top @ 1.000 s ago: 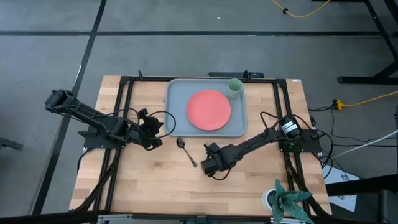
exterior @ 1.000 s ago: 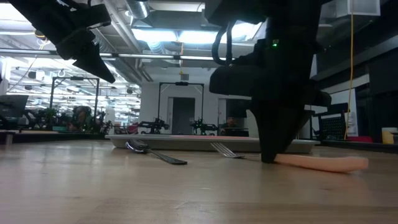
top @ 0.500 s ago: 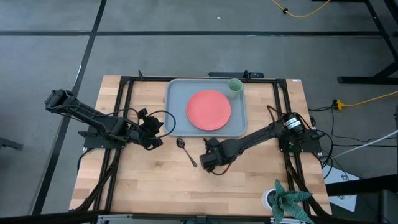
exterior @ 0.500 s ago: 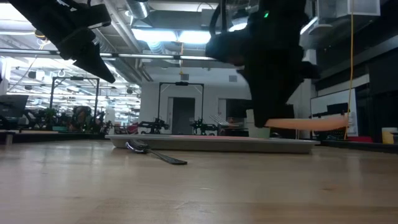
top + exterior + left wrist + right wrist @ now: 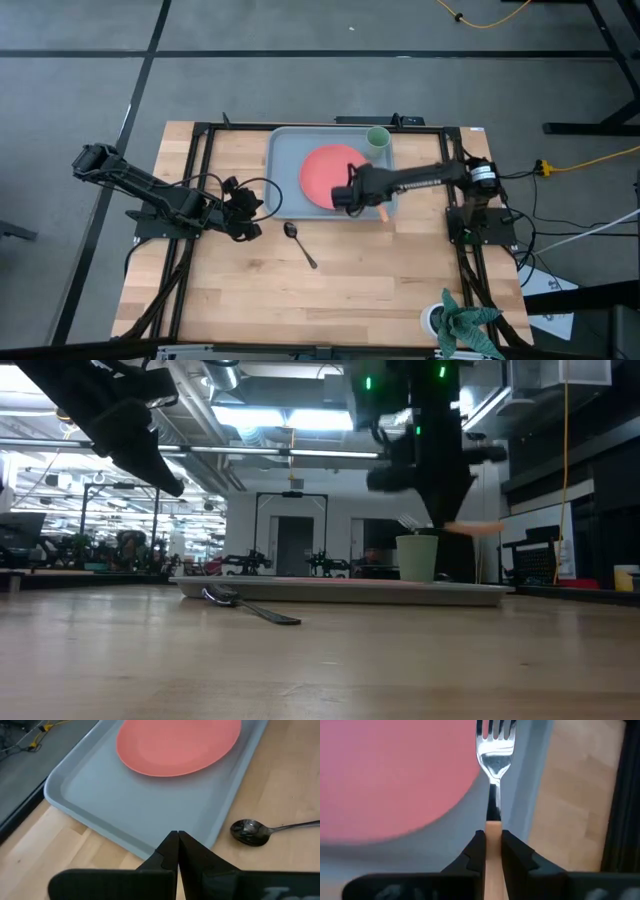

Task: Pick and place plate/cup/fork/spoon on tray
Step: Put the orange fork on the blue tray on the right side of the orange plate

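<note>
The grey-blue tray (image 5: 285,160) lies at the table's far middle, with the coral-red plate (image 5: 330,165) on it and the pale-green cup (image 5: 377,137) in its far right corner. The dark spoon (image 5: 299,243) lies on the wood just near of the tray. My right gripper (image 5: 345,197) is over the plate's near right edge, shut on the orange-handled fork (image 5: 495,750). My left gripper (image 5: 252,212) is shut and empty, raised left of the tray's near left corner. My right gripper pinches the fork's orange handle (image 5: 493,831) between its two fingers, close to where the handle meets the metal neck. The tines (image 5: 495,730) stick out ahead of the fingertips, and the handle's free end (image 5: 383,212) sticks out behind. The fork is lifted clear above the tray and plate.
A white pot with a green plant (image 5: 455,320) stands at the table's near right corner. Black frame rails (image 5: 195,180) run along the table's left and right sides. Bare wood lies near of the spoon.
My right gripper has lifted the fork off the wood near of the tray and carried it up and toward the far edge, to above the plate's near right edge. The fork, which lay flat on the table, now hangs clear.
</note>
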Controlling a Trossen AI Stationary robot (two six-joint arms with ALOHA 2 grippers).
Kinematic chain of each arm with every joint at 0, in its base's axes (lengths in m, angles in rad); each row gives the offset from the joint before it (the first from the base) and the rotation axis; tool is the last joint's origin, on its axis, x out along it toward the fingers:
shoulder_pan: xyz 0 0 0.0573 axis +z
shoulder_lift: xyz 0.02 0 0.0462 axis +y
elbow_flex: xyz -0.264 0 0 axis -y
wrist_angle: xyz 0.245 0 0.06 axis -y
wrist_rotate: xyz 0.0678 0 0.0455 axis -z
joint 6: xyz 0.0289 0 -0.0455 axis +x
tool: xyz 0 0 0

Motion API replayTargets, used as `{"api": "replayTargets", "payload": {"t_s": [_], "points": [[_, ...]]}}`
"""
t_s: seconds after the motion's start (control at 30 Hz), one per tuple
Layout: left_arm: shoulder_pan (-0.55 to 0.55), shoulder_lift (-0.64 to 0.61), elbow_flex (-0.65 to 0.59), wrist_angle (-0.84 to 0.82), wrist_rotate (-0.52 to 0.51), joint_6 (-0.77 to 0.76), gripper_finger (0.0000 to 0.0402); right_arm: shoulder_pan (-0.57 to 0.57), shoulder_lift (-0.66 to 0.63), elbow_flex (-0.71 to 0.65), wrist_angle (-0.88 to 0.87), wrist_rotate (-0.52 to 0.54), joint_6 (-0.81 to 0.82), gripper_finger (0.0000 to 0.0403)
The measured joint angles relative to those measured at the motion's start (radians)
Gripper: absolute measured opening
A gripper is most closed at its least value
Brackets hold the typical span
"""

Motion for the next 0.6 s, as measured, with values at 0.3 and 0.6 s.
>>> {"api": "replayTargets", "payload": {"t_s": [0.3, 0.6], "points": [[0.000, 0.000, 0.000, 0.000, 0.004, -0.047, 0.0000, -0.140, -0.002, -0.200, 0.146, -0.009, 0.020, 0.0038], [0.000, 0.000, 0.000, 0.001, 0.032, -0.089, 0.0000, -0.271, -0.004, -0.300, 0.412, -0.011, -0.085, 0.0038]]}}
